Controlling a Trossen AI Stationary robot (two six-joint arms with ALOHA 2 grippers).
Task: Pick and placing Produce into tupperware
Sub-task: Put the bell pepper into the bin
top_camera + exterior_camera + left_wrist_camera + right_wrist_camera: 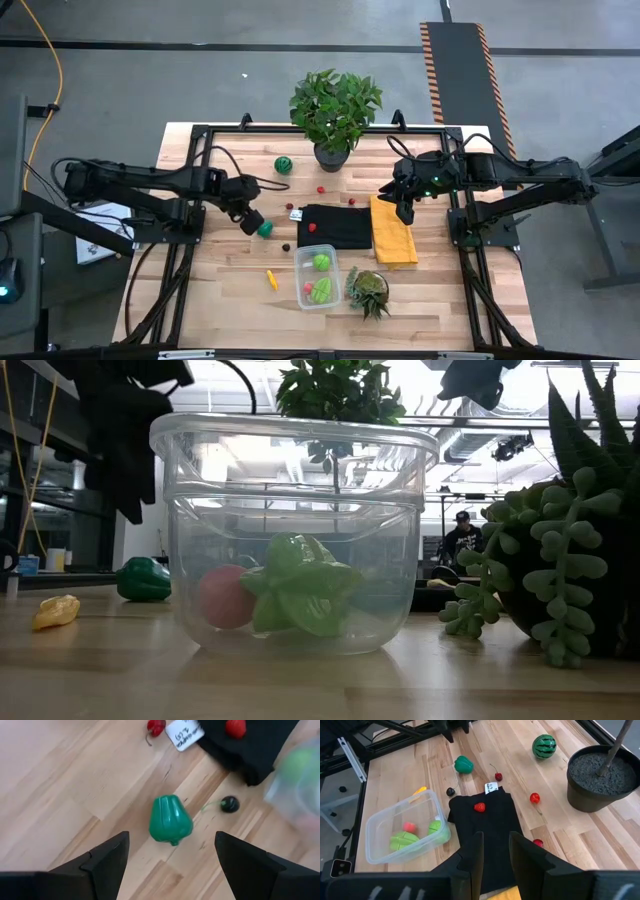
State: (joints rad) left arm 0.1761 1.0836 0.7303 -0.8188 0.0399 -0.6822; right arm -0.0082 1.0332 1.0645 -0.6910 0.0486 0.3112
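The clear tupperware (317,277) (295,530) stands near the table's near edge and holds green pieces and a small red one. A green pepper (170,820) (265,228) lies on its side on the wood. My left gripper (171,840) (250,220) is open just above and left of it, a finger toward each side, touching nothing. A dark berry (230,804), red berries (534,797), a strawberry (479,807) on the black cloth, a watermelon (543,746) and a yellow piece (271,280) lie about. My right gripper (495,847) (405,205) hovers over the cloths, fingers a narrow gap apart.
The black cloth (335,226) and yellow cloth (393,233) lie mid-table. A potted leafy plant (333,115) stands at the far edge. A spiky succulent (368,290) sits right of the tupperware. A white tag (184,734) lies by the black cloth. Bare wood stretches left of the pepper.
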